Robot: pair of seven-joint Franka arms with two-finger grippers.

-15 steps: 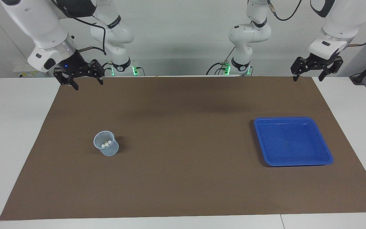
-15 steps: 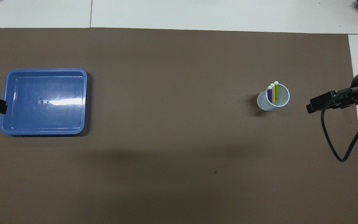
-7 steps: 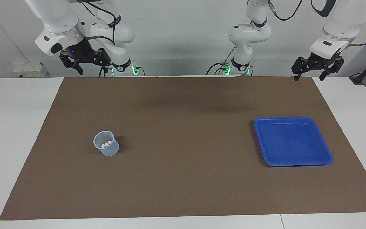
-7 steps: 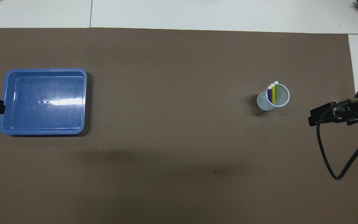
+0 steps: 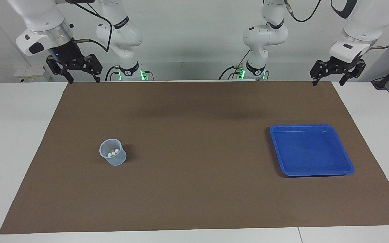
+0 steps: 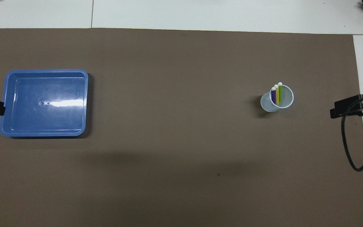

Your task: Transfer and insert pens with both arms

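Three pens stand upright together in a clear plastic cup [image 5: 113, 152] on the brown mat: purple [image 6: 273, 96], yellow [image 6: 277, 94] and green [image 6: 280, 91]. The facing view shows only their whitish caps [image 5: 113, 153]. My right gripper [image 5: 83, 80] hangs open and empty high over the mat's corner by its own base, well apart from the cup. One of its fingers [image 6: 342, 111] shows in the overhead view. My left gripper [image 5: 328, 83] waits open and empty over the mat's other corner nearest the robots.
An empty blue tray [image 5: 311, 127] lies on the mat [image 5: 194, 195] toward the left arm's end, also seen from overhead as the blue tray [image 6: 46, 71]. A black cable [image 6: 347, 148] dangles from the right wrist. White table borders the mat.
The right gripper has risen and drawn back from over the mat toward the right arm's end of the table. The left gripper, cup, pens and tray have stayed put.
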